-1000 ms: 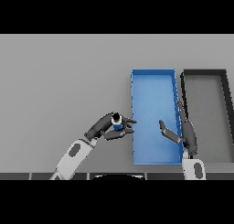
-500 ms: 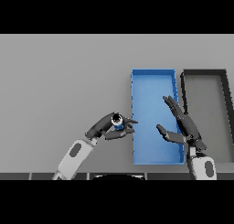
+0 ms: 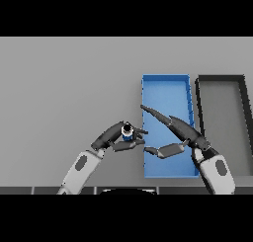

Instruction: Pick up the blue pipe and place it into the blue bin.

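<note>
Head view: left robot hand (image 3: 114,139) grips blue pipe (image 3: 127,133) beside blue bin (image 3: 165,85); right robot hand (image 3: 179,133) open above it; no writing readable.

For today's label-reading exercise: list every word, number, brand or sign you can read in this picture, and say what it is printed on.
None: no readable text, number or sign shows on the blue pipe, blue bin, black bin, table, left robot hand or right robot hand.

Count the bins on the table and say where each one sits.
2. The blue bin lies right of the table's centre, with the right hand stretched over it. The black bin lies beside it, further right, partly cut off by the view's edge.
</note>
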You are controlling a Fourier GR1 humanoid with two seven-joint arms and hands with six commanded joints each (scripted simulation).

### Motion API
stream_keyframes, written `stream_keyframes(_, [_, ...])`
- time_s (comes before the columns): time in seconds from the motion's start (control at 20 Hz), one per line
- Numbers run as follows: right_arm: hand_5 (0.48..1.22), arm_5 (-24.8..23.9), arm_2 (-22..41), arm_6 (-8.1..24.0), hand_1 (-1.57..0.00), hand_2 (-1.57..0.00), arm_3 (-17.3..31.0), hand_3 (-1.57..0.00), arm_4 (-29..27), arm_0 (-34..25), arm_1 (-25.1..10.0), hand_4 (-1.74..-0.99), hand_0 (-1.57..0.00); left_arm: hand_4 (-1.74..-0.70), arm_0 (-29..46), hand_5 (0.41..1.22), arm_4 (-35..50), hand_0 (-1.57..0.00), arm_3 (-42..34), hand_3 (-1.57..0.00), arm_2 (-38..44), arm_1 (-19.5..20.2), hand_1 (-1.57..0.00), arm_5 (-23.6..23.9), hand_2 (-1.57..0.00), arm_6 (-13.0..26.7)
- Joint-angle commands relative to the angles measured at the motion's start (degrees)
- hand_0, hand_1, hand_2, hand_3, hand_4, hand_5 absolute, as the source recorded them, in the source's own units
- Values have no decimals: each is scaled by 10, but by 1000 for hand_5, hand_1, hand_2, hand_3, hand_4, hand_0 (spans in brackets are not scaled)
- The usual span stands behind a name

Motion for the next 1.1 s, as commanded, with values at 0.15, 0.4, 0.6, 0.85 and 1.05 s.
stream_keyframes(0.15, [555,3,39,54,0,-45,18,1,-28,-64,28,-1282,1,-1466,-4,1221,-6,-1571,18,-1571,8,-10,-1571,-15,-1571,-12])
stream_keyframes(0.4, [540,18,67,74,-16,-66,57,1,-14,-137,52,-1223,-7,-1469,0,1221,8,-1571,14,-1571,24,-23,-1571,-39,-1571,2])
stream_keyframes(0.6, [516,32,79,87,-39,-91,107,1,-4,-185,76,-1184,-27,-1469,10,1221,-15,-1571,13,-1571,25,-27,-1571,-41,-1571,4])
stream_keyframes(0.85, [489,58,92,81,-530,-538,143,-401,-3,-210,94,-1331,-507,-1560,8,1221,-21,-1571,11,-1571,35,-35,-1571,-52,-1571,34])
stream_keyframes(1.05, [596,43,102,69,-1127,-1148,146,-953,-9,-215,114,-1551,-1126,-1662,3,1221,-22,-1571,18,-1511,36,-38,-1571,-47,-1571,42])
